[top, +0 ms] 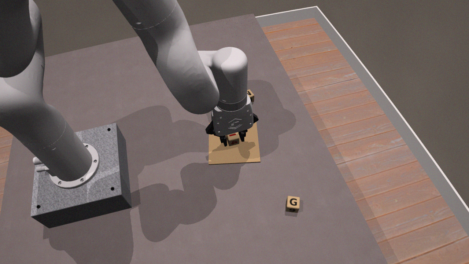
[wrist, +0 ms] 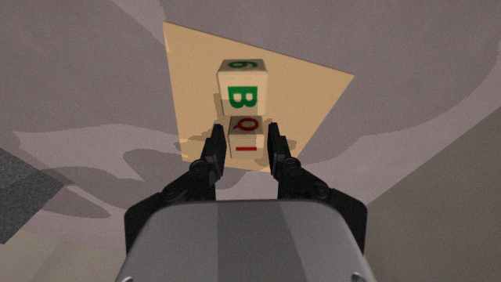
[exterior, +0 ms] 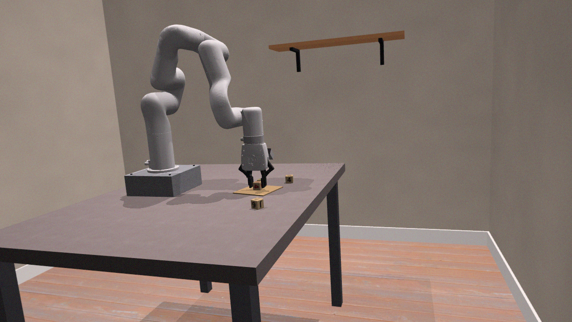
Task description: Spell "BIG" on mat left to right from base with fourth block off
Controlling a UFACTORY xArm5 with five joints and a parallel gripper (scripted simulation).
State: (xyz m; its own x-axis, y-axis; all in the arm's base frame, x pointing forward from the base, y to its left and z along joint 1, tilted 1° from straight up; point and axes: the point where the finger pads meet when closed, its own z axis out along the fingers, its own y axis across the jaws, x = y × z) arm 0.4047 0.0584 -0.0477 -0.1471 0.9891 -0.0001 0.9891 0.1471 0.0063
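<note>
While the fingers stand partly open on either side of the I block [wrist: 246, 138], with a narrow gap visible at each flank, they grip nothing. The I block rests flat on the tan mat [wrist: 297, 98], its red I on top and a red Q on one side. In the wrist view the B block [wrist: 243, 88] lies at 12 o'clock from the I block, touching or just beside it, also on the mat, green B uppermost. In the top view the G block [top: 292, 203] sits off the mat on the grey surface [top: 131, 81], at about 5 o'clock from the mat; a fourth block [top: 250, 95], partly hidden by the arm, lies just off the mat at about 1 o'clock.
</note>
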